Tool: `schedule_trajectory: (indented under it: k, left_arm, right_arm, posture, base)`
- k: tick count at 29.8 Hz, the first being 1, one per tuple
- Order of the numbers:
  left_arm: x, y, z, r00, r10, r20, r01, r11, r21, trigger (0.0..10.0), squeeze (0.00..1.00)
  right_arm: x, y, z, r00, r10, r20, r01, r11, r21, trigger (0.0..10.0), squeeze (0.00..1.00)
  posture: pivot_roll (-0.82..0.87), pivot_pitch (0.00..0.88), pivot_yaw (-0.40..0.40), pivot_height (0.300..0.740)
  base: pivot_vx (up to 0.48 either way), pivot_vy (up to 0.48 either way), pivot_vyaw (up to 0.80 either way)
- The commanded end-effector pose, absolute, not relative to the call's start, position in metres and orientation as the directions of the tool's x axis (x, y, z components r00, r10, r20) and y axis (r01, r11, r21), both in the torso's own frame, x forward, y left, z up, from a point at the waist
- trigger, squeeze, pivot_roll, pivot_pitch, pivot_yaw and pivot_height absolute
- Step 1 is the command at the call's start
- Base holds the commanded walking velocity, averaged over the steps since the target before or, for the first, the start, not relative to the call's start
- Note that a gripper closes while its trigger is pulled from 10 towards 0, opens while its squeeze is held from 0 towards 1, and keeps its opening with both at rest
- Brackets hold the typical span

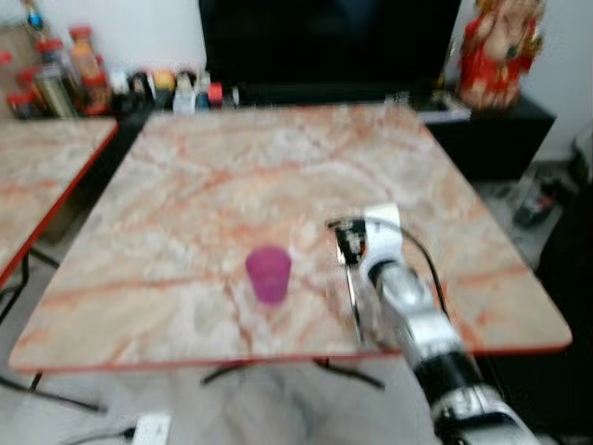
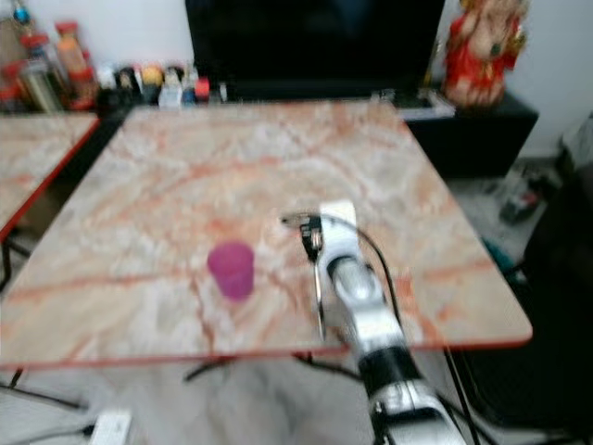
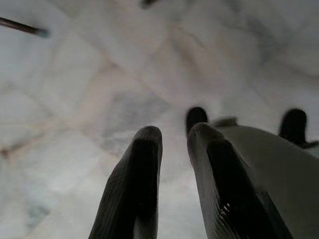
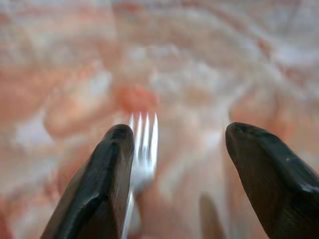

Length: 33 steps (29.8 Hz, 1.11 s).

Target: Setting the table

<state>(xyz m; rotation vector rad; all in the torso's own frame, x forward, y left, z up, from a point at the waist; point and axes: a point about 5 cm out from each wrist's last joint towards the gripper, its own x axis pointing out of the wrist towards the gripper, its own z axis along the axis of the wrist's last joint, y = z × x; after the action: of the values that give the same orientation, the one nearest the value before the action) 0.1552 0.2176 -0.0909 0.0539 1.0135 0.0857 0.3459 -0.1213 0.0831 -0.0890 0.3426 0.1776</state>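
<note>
Item 1, table (image 1: 232,176): marbled pink top, red edge. A second table (image 1: 37,167) stands at 9 o'clock. Bottles (image 1: 56,74) and a dark screen (image 1: 324,42) at 12; a red figure (image 1: 500,46) at 1.

Item 2, cup (image 1: 269,273): purple, upright, near the front edge, just beside the right arm at its 9 o'clock.

Item 3, fork (image 4: 143,149): lies on the tabletop btwn the fingers, close against one finger (image 4: 99,184), tines pointing away from the wrist.

Item 4, right gripper (image 4: 174,174): low over the table, fingers spread wide, holding nothing.

Item 5, left gripper (image 3: 174,164): hangs idle over pale floor (image 3: 75,74), fingers nearly together, nothing btwn them.

Risks, est.: you could drag the fork if you lift w/ that finger touching it. Swing toward 9 and you may tip the cup. Views are blurred, so judge clearance w/ care.
</note>
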Motion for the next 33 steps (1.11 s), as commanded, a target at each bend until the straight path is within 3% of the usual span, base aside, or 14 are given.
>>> schedule_trajectory:
  k: [1, 19, 21, 22, 33]
  left_arm:
    - [0.148, 0.224, -0.093, 0.498, 0.114, -0.86, -0.032, 0.993, 0.113, 10.0, 0.0]
    - [0.147, 0.222, -0.094, 0.491, 0.098, -0.866, -0.043, 0.995, 0.088, 10.0, 0.0]
    - [0.147, 0.222, -0.094, 0.49, 0.097, -0.867, -0.043, 0.995, 0.087, 10.0, 0.0]
    - [0.147, 0.222, -0.094, 0.489, 0.098, -0.867, -0.043, 0.995, 0.088, 10.0, 0.0]
    - [0.145, 0.223, -0.094, 0.485, 0.097, -0.869, -0.04, 0.995, 0.088, 10.0, 0.0]
  right_arm:
    - [0.347, -0.112, 0.087, 0.919, 0.183, -0.35, -0.218, 0.974, -0.063, 10.0, 1.0]
    - [0.341, -0.112, 0.086, 0.858, 0.174, -0.484, -0.239, 0.968, -0.076, 10.0, 1.0]
    - [0.341, -0.112, 0.084, 0.849, 0.159, -0.504, -0.215, 0.975, -0.054, 10.0, 0.96]
    - [0.34, -0.112, 0.084, 0.845, 0.16, -0.511, -0.212, 0.976, -0.045, 10.0, 0.0]
    - [0.339, -0.11, 0.076, 0.814, 0.159, -0.558, -0.183, 0.983, 0.012, 10.0, 0.0]
  posture:
    - [0.01, 0.0, -0.007, 0.74]
    - [-0.01, 0.0, -0.031, 0.74]
    - [-0.01, 0.0, -0.035, 0.74]
    - [-0.01, 0.0, -0.035, 0.74]
    - [-0.01, 0.0, -0.038, 0.74]
  base:
    - [0.0, 0.0, 0.0]
    - [0.0, 0.0, 0.0]
    - [0.0, 0.0, 0.0]
    - [0.0, 0.0, 0.0]
    - [0.0, 0.0, 0.0]
